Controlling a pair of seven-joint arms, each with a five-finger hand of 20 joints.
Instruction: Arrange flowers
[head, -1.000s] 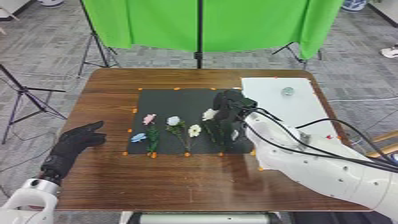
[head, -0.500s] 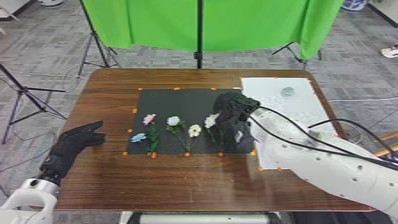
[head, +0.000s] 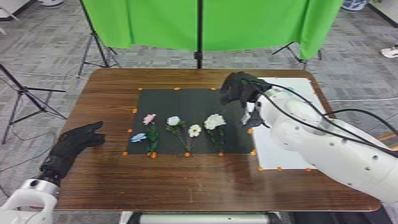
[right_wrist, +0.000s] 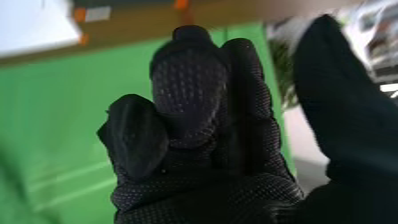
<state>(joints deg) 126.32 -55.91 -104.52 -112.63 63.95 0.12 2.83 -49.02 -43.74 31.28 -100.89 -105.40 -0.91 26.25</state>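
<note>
Editor: What lies nearest?

Reporter: A bare stretch of brown tabletop (head: 178, 185), with the robot's left hand (head: 80, 137) at its left side, released and empty, palm and fingers loose.

Editor: And the flowers?

Reporter: Just beyond, they lie on a dark mat (head: 182, 102). A blue flower (head: 139, 137) is at the mat's left, nearest of the blooms. A pink flower comes next, then a white flower, a small cream flower and a large white flower. Green stems trail toward the near edge.

Editor: Farther on, the right hand?

Reporter: The right hand (head: 236, 90) is above the mat's far right part, released, nothing in its grasp; the right wrist view shows its thumb standing apart from the fingers. Its arm crosses a white sheet (head: 300, 86), hiding part of it. Behind the tabletop hangs a green cloth (head: 160, 25).

Editor: Which step is this?

Reporter: Likely the gap between the flowers and the glass container, with the arranging unfinished.

Editor: The next move?

Reporter: Probably to move the right hand right, over the white sheet, and grasp the clear glass container there. Which flower is due after that, I cannot tell. Thin stems could slip or drag a neighbour.
</note>
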